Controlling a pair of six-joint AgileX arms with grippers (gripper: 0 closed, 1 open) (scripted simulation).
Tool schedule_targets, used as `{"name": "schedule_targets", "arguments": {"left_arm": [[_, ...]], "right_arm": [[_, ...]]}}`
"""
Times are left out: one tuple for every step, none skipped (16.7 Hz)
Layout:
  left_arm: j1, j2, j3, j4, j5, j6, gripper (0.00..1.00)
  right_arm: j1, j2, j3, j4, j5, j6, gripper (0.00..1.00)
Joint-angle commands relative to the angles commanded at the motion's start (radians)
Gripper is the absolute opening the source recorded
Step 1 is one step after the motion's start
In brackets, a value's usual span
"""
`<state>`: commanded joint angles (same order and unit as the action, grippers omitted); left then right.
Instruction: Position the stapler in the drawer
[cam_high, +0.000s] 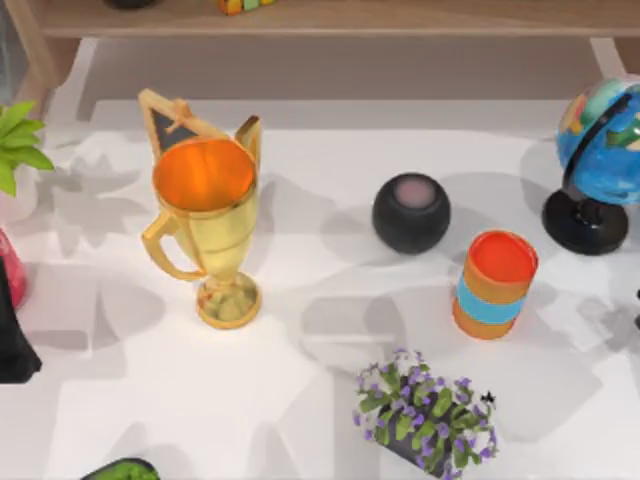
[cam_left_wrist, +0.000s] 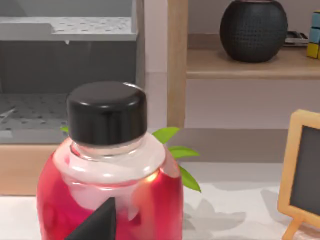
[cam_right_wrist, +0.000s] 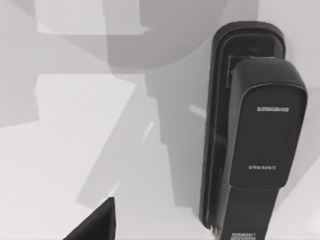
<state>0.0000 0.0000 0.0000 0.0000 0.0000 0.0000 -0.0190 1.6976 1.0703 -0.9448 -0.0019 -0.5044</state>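
Observation:
The black stapler (cam_right_wrist: 250, 135) lies flat on the white table, seen from straight above in the right wrist view. My right gripper's dark finger (cam_right_wrist: 95, 226) hangs above the table beside the stapler, apart from it. In the left wrist view, the grey drawer unit (cam_left_wrist: 65, 30) with perforated surfaces stands at the back. My left arm (cam_high: 10, 335) is at the table's left edge. Its dark finger (cam_left_wrist: 97, 225) is right in front of a red bottle with a black cap (cam_left_wrist: 107, 165).
On the table stand a gold trophy (cam_high: 205, 230), a black round speaker (cam_high: 411, 212), an orange and blue can (cam_high: 494, 285), a globe (cam_high: 600, 160) and a purple flower pot (cam_high: 425, 415). A wooden shelf (cam_left_wrist: 250, 62) and a small chalkboard (cam_left_wrist: 305, 170) are at the back.

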Motion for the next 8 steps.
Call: {"name": "schedule_targets", "arguments": {"left_arm": [[0.0,0.0,0.0,0.0,0.0,0.0,1.0],[0.0,0.0,0.0,0.0,0.0,0.0,1.0],[0.0,0.0,0.0,0.0,0.0,0.0,1.0],[0.0,0.0,0.0,0.0,0.0,0.0,1.0],[0.0,0.0,0.0,0.0,0.0,0.0,1.0],[0.0,0.0,0.0,0.0,0.0,0.0,1.0],[0.0,0.0,0.0,0.0,0.0,0.0,1.0],[0.0,0.0,0.0,0.0,0.0,0.0,1.0]], "right_arm": [[0.004,-0.003,-0.003,0.002,0.0,0.001,1.0],[0.003,0.0,-0.006,0.006,0.0,0.002,1.0],[0.002,0.009,-0.018,0.019,0.0,0.003,1.0],[0.002,0.022,-0.032,0.042,0.0,0.003,1.0],[0.002,0.034,-0.045,0.072,0.0,0.003,1.0],[0.002,0.045,-0.058,0.107,0.0,0.003,1.0],[0.002,0.057,-0.072,0.143,0.0,0.003,1.0],[0.002,0.071,-0.088,0.174,0.0,0.003,1.0]]}}
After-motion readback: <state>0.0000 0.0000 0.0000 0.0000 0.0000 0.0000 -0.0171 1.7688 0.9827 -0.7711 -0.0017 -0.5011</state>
